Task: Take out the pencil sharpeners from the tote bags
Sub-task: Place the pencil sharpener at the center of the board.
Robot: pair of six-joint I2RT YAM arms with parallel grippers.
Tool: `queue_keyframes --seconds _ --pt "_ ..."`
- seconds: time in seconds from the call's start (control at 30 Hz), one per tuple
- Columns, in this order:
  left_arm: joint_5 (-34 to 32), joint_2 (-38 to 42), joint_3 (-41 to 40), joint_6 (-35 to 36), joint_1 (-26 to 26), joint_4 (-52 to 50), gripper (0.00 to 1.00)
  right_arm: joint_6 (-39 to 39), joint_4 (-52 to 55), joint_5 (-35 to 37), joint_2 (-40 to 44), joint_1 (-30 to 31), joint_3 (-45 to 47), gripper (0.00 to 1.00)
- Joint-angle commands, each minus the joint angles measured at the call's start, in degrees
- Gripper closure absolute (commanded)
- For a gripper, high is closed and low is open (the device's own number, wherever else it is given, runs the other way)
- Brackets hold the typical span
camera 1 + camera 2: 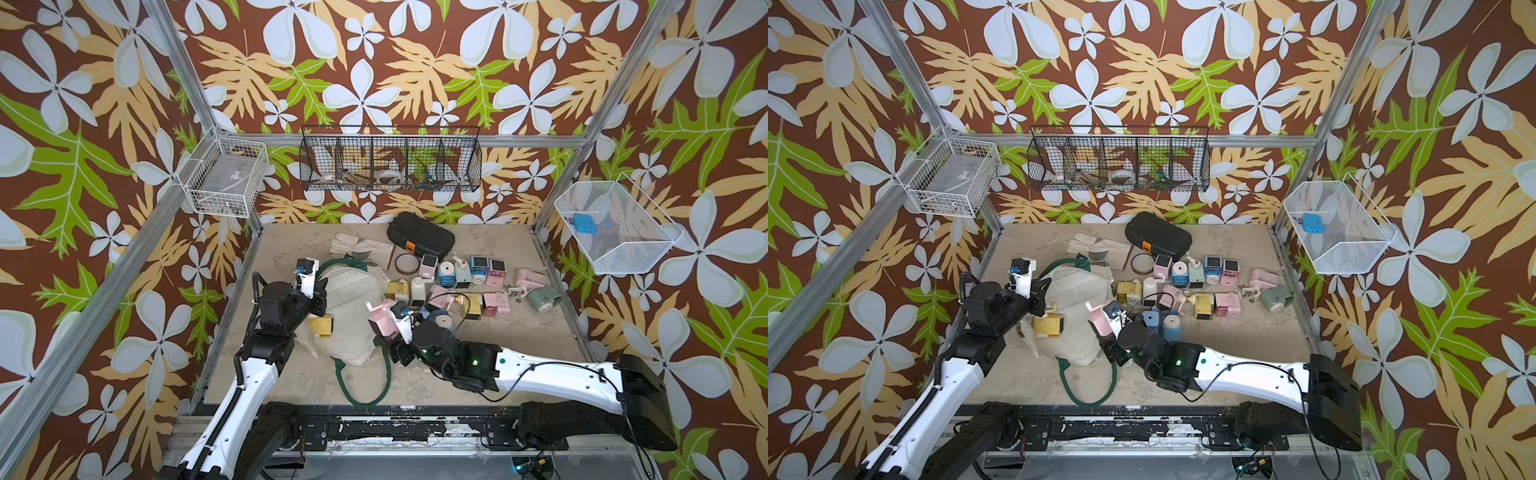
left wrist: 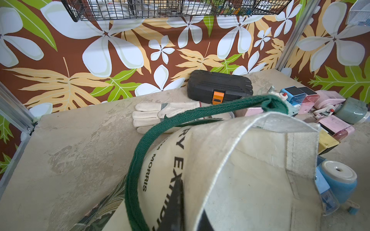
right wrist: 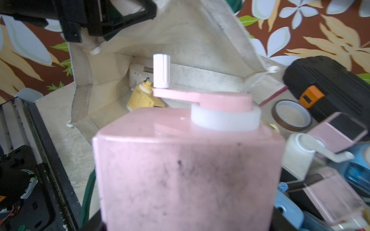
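Observation:
The cream tote bag (image 1: 357,332) (image 1: 1077,303) with green handles lies on the table, and my left gripper (image 1: 321,291) (image 2: 190,218) is shut on its raised rim (image 2: 230,144), holding the mouth up. Over the bag's right side, my right gripper (image 1: 390,338) (image 3: 188,227) is shut on a pink pencil sharpener (image 1: 383,325) (image 1: 1100,320) (image 3: 188,170) whose crank points away from the wrist. A yellow sharpener (image 1: 321,325) (image 3: 142,98) lies inside the bag. Several pencil sharpeners (image 1: 457,282) (image 1: 1187,286) sit in a loose group on the table to the right.
A black hard case (image 1: 420,237), a pale glove (image 1: 357,247) and a brown tape roll (image 1: 406,263) lie behind the bag. Two blue sharpeners (image 1: 1163,324) stand close beside my right wrist. Wire baskets (image 1: 390,160) hang on the walls. One green handle (image 1: 365,382) loops toward the front edge.

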State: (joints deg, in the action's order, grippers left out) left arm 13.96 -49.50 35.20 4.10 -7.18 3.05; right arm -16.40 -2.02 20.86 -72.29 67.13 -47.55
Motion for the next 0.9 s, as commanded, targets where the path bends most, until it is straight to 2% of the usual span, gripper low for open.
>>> queue_keyframes --seconds 0.0,0.23,0.4,0.67,0.87 --pt "1.2 0.1 0.1 -0.7 0.0 1.3 1.0 -2.2 3.2 6.2 4.6 -0.9 1.9 0.45" --pt "1.2 0.3 0.0 -0.8 0.0 1.3 1.0 -7.5 5.1 9.2 17.9 -7.9 11.2 0.46" --pt "1.2 0.3 0.0 -0.8 0.1 1.4 1.0 -11.5 5.1 11.9 23.2 -11.5 17.2 0.47" --pt "1.2 0.3 0.0 -0.8 0.1 1.3 1.0 -14.8 6.6 16.8 24.0 -15.3 20.6 0.47" --pt "1.2 0.3 0.0 -0.8 0.0 1.4 1.0 -15.3 3.4 13.7 19.8 -20.1 22.7 0.48"
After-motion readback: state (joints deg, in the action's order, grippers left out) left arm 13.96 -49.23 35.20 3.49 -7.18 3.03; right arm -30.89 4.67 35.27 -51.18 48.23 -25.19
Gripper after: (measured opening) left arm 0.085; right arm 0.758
